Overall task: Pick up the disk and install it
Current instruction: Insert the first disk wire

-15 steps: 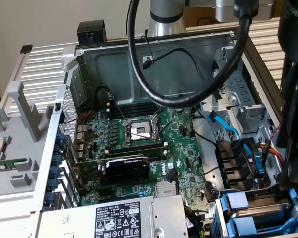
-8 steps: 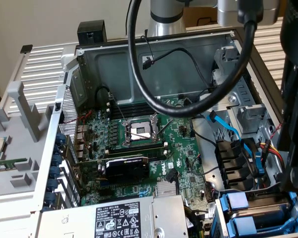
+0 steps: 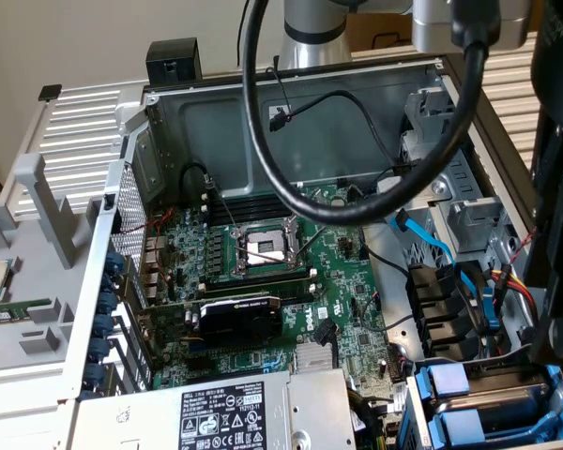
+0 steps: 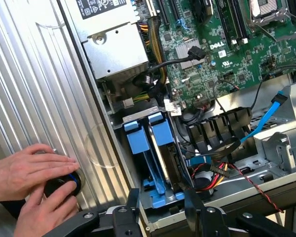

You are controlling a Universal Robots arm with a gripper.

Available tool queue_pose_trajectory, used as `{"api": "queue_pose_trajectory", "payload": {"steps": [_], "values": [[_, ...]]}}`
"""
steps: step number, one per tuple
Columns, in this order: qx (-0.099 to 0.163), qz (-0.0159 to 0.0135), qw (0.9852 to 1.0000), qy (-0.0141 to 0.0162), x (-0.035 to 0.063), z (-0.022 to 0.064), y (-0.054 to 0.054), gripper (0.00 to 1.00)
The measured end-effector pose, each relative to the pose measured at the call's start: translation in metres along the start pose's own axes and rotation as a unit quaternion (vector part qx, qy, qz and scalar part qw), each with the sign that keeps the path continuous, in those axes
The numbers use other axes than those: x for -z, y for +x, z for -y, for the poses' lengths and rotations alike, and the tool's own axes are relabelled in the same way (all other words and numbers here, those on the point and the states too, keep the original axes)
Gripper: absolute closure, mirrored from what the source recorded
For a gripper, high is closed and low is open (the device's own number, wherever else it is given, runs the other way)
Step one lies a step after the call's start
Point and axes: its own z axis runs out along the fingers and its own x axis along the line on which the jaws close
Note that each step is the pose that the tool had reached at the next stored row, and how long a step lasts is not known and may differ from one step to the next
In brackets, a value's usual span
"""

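Hands: a person's two hands (image 4: 32,182) rest on a black knob (image 4: 64,185) with a blue ring; probably working a control, clear of the case.
Ribbed sheet: silver metal (image 4: 44,74) under the hands, running alongside the open computer case.
Power supply: silver box (image 4: 113,44) with a warning label, in the case corner; its wires run toward the board.
Blue frames: two (image 4: 150,136) stand edge-on, side by side in the drive bay beside the power supply, handles outward, likely so they slide out.
Disk: cannot tell which frame carries it; any label is hidden.
Fingers: black pair (image 4: 195,207), spread wide and holding nothing, poised over the frames, seemingly lined up with them.
Blue cable: thin lead (image 4: 269,111) draped over the metal cage.
Board: green (image 4: 227,39), populated and untouched.
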Motion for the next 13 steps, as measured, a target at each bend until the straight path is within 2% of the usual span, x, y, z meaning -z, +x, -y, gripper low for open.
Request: {"api": "queue_pose_trajectory", "payload": {"steps": [13], "values": [[0.027,0.0052,0.9996,-0.0016,-0.0019,0.0027,0.0025,0.51]]}}
